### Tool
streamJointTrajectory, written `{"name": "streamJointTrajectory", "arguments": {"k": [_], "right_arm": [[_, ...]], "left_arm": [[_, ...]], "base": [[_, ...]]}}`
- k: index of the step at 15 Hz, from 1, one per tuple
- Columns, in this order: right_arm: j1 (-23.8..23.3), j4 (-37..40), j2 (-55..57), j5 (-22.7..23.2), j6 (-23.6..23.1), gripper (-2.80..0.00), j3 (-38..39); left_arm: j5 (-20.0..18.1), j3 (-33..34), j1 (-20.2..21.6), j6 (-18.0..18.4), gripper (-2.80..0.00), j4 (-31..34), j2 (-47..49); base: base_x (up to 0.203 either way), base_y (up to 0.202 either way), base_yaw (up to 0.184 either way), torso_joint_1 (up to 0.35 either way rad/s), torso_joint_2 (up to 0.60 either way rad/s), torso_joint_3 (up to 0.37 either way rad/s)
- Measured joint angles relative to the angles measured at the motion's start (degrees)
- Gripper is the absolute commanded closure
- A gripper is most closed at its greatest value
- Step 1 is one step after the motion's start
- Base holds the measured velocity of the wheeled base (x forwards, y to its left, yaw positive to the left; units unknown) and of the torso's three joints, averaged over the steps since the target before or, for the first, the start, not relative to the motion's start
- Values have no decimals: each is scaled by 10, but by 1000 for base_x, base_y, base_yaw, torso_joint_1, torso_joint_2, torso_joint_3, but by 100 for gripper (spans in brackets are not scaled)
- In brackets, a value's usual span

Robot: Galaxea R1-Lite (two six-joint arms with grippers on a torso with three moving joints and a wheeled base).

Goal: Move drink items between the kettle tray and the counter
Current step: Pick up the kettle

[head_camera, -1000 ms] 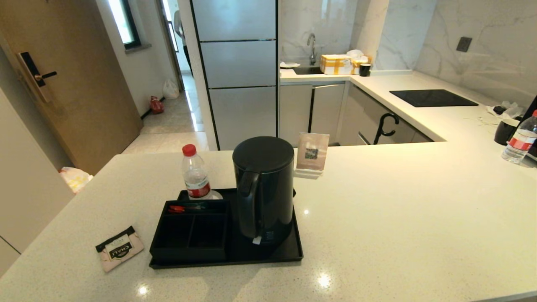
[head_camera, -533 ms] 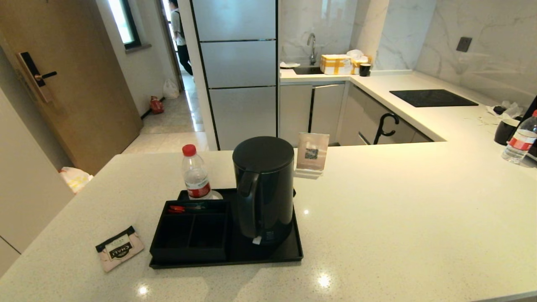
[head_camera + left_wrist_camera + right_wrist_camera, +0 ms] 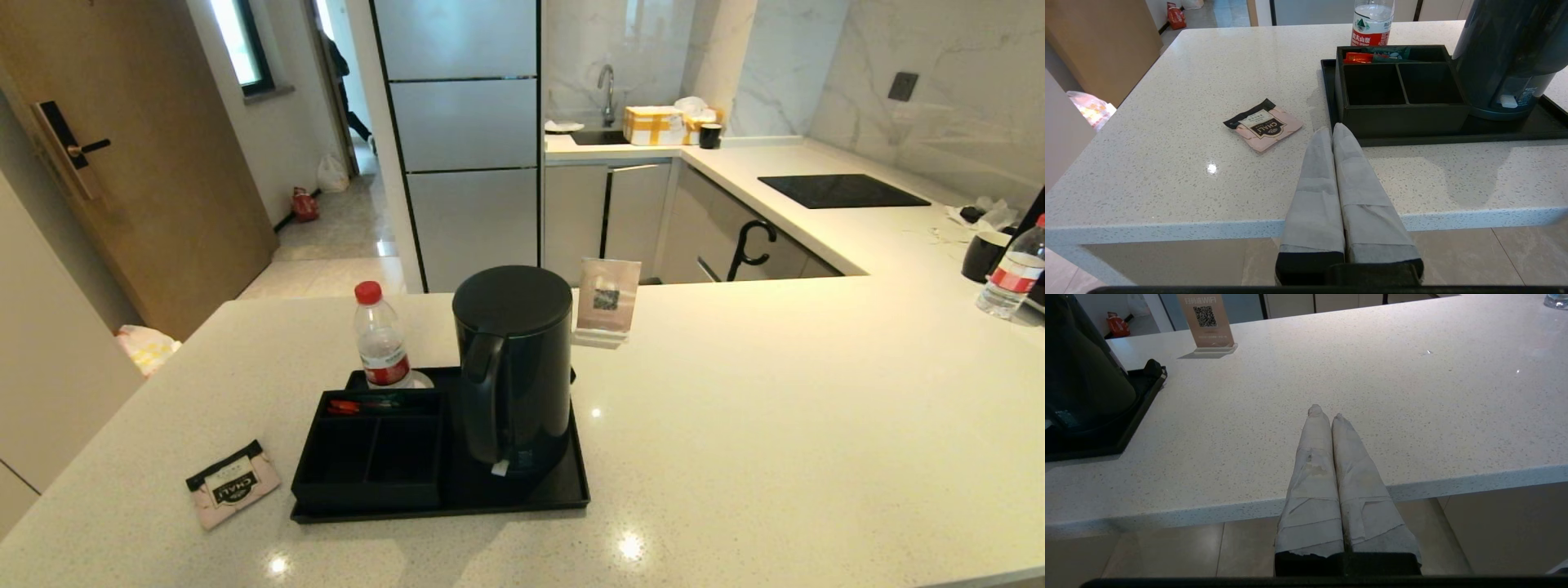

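Pale-pink tea sachet [image 3: 233,483] lies flat on counter [image 3: 735,425], black-banded.

Water bottle [image 3: 380,336]: red cap, standing upright at the far edge.
QR sign [image 3: 606,299]: standing on its clear base.
Second bottle [image 3: 1012,278]: sitting far right, beside a black mug [image 3: 984,255].
Cooktop [image 3: 841,190]: lying flush in the back surface.
Fridge [image 3: 461,139]: standing behind.
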Motion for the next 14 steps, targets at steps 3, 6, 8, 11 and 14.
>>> {"name": "streamJointTrajectory", "arguments": {"k": [3,6,8,11,14], "right_arm": [[0,1,0,3,-19,0,1],[0,2,0,1,-19,0,0],[0,10,3,-1,-16,0,-12],[1,27,57,6,9,0,-129],[5,78,189,67,32,0,-299]], "left_arm": [[0,0,1,0,0,0,0],[0,0,0,0,0,0,0],[0,0,0,0,0,0,0],[0,0,0,0,0,0,0],[0,0,0,0,0,0,0]], "base": [[0,0,0,0,0,0],[0,0,0,0,0,0],[0,0,0,0,0,0],[0,0,0,0,0,0],[0,0,0,0,0,0]]}}
